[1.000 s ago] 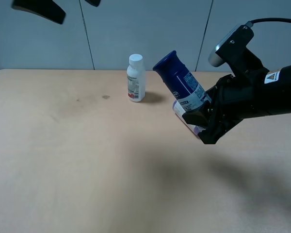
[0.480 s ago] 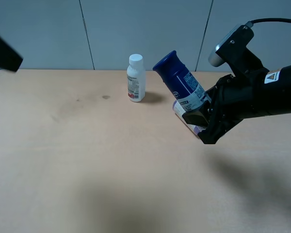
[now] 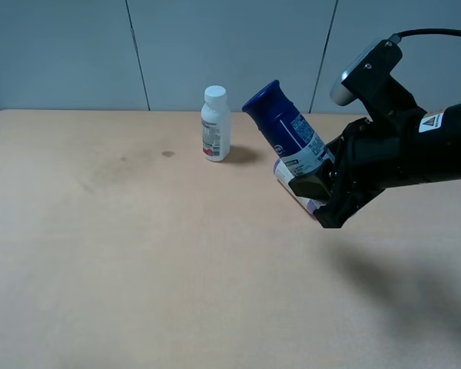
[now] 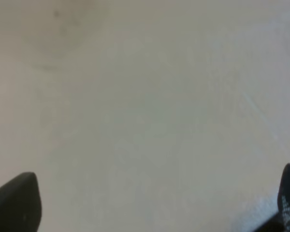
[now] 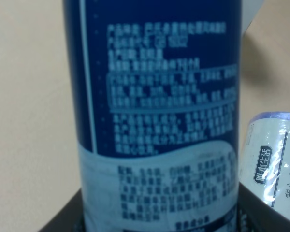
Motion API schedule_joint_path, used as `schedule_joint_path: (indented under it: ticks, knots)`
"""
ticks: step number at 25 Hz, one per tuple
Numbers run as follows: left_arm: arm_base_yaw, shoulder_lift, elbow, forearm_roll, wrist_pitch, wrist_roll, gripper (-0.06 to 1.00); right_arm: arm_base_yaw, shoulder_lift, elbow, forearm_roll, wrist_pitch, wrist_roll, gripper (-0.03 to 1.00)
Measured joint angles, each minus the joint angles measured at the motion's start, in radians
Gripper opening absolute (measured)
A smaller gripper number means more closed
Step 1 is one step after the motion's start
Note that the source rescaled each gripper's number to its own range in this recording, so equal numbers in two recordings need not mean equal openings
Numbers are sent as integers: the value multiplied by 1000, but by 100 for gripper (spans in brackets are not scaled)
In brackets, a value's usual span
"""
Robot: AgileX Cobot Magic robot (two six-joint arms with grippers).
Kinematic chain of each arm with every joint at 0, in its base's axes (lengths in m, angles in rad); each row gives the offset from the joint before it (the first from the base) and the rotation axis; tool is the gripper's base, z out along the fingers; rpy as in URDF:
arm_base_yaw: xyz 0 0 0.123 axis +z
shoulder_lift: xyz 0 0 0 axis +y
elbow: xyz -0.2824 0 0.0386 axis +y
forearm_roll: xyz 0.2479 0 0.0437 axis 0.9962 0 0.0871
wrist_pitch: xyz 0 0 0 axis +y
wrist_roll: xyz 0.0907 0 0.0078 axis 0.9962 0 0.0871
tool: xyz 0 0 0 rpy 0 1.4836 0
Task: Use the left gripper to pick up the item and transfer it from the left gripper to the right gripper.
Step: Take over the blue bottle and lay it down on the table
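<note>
- Light tan wooden table (image 3: 138,254) fills most of the exterior view, from the left edge to the bottom.
- Grey-blue panelled wall (image 3: 230,46) runs across the top of the frame, with dark seams between the panels.
- Black right arm (image 3: 422,154) comes in from the right edge. It has a grey rounded joint (image 3: 353,69) at upper right and a yellow triangular warning sticker (image 3: 428,123).
- Right pincer (image 3: 313,192), right of centre, is clamped tight on the lower body of the bottle.
- The item is a tall slim bottle with a dark blue cap and a blue-and-white printed label (image 3: 284,127). It is held clear of the table and tilted, cap pointing to the upper left. The right wrist view shows the label up close (image 5: 154,96).
- Left pincer (image 4: 152,205) is spread wide. Its two black tips are far apart, with only bare table between them, and it grips nothing.
- Small white bottle with a white cap (image 3: 214,127) stands upright on the table at upper centre, just left of the blue cap and apart from it.
- Stubby white can with a purple rim (image 5: 273,159) is just beside the blue bottle in the right wrist view. Cannot tell what it rests on.
</note>
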Motion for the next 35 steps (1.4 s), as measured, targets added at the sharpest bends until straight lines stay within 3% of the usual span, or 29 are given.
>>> schedule_joint_path:
  ticks: [11,17,35]
  knots:
    - [0,-298,157,3,39,-11,96,0,0,0,0,0,26,2]
    - [0,-326,170,17,24,-72,96,0,0,0,0,0,30,2]
    - [0,-324,188,37,-9,-88,96,0,0,0,0,0,38,2]
